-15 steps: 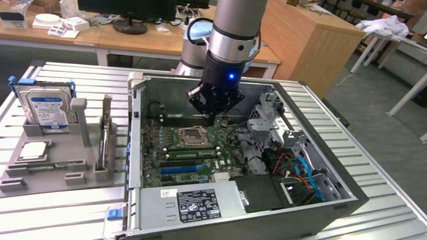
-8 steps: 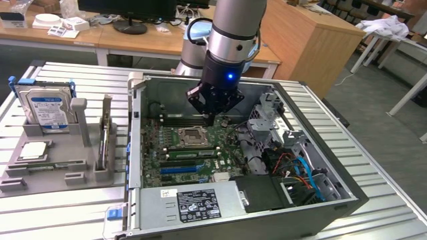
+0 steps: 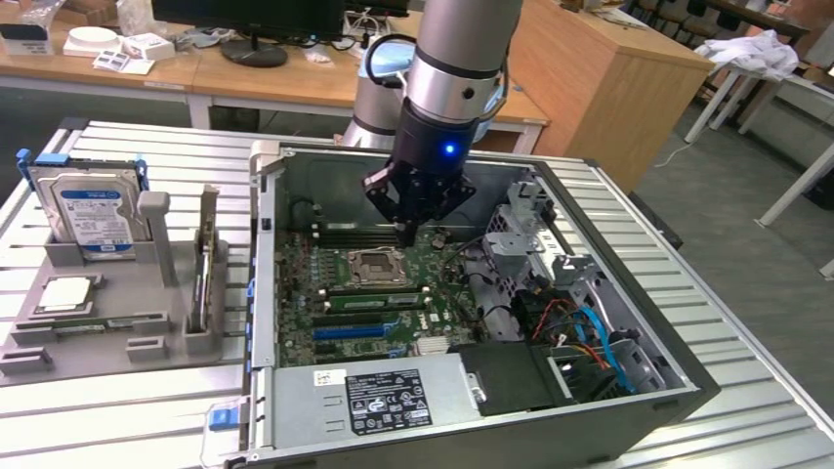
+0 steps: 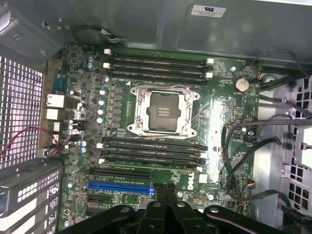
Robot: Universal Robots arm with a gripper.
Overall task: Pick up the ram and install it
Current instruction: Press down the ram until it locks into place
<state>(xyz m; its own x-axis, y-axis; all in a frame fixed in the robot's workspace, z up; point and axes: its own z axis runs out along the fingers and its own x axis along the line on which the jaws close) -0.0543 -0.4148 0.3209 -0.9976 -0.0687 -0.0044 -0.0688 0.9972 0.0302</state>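
Exterior view: the gripper [image 3: 406, 234], fingers pressed together and empty, hangs inside the open case [image 3: 678, 381] above the motherboard [image 3: 391, 293]. The ram [image 3: 92, 319] lies in the grey holder [image 3: 156, 337] on the bench's left. Wrist view: shut fingers [image 4: 165, 195] over the motherboard, near the socket [image 4: 163, 111].

An open computer case [image 3: 626, 322] is lying on the ribbed metal worktop [image 3: 729, 322]. A blue-labelled hard drive [image 3: 92, 210] is standing upright in a grey holder [image 3: 92, 337] toward the exterior view's left.

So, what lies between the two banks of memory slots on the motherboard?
The CPU socket, in its metal frame, lies between one bank and the other bank; the wrist view shows it.
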